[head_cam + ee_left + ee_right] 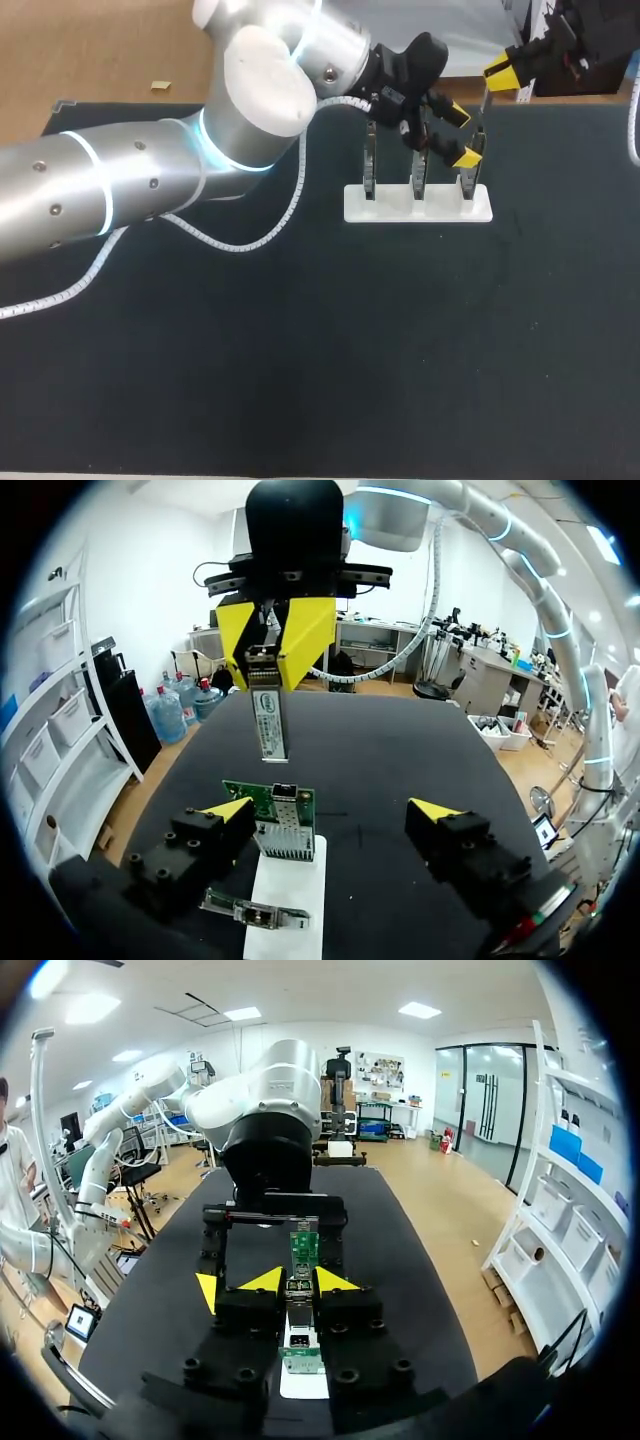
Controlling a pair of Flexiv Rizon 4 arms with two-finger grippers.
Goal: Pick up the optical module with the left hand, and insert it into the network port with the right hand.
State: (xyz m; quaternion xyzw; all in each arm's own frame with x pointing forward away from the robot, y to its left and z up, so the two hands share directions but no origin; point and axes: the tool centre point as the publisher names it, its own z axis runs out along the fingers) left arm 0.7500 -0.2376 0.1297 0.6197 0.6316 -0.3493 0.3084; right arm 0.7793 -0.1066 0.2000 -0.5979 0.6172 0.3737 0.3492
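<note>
Yellow fingers (pixel 300 630) of the right gripper (pixel 272 658) pinch the top end of the optical module (pixel 268 715). The module hangs upright from them, ahead of the left gripper (pixel 330 815) and above the green circuit board (pixel 283 820). A white label runs down the module's face, but its dark print is too small to make out.

The left gripper stands wide open and holds nothing. It has one yellow tip on either side of the board, and neither tip touches it. The board carries a metal network port (pixel 285 800) and stands in a white stand (pixel 290 900). A second circuit board stands upright in that stand, back toward the bases of the left fingers.

From the right wrist, the held module shows only as a thin strip between that gripper's own fingers, with the board beyond their tips. From overhead, the left arm (pixel 150 170) covers a good part of the dark table (pixel 350 350). Little of the right gripper stands out there beyond one yellow tip.
</note>
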